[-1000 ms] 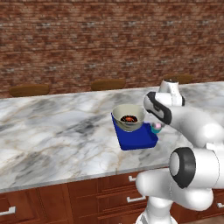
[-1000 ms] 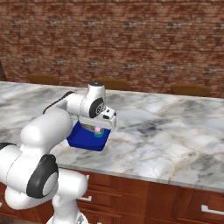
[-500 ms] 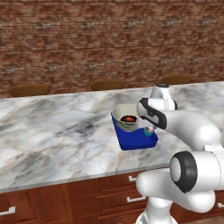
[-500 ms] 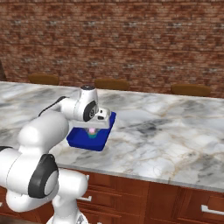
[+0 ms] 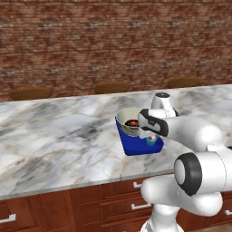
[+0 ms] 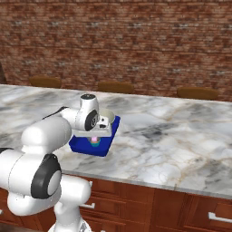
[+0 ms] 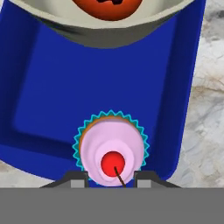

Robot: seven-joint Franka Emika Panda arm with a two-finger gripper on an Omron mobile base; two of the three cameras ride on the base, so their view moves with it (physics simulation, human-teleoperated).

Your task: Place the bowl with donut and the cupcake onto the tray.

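Observation:
The deep-blue tray lies on the marble counter. The grey-beige bowl rests on its far part, with the dark red-speckled donut inside. The pink-topped cupcake, in a teal wrapper with a red cherry, is at the tray's near end. My gripper points down over it and is shut on the cupcake, one fingertip on each side. In the right base view my hand hides most of the bowl.
The marble counter stretches wide on both sides of the tray. A brick wall rises behind it, with brown chair backs along the far edge. Wooden drawers sit below the front edge.
My hand has carried the cupcake from beside the tray's right edge leftward and down onto the tray's near end. Bowl, donut and tray have stayed put.

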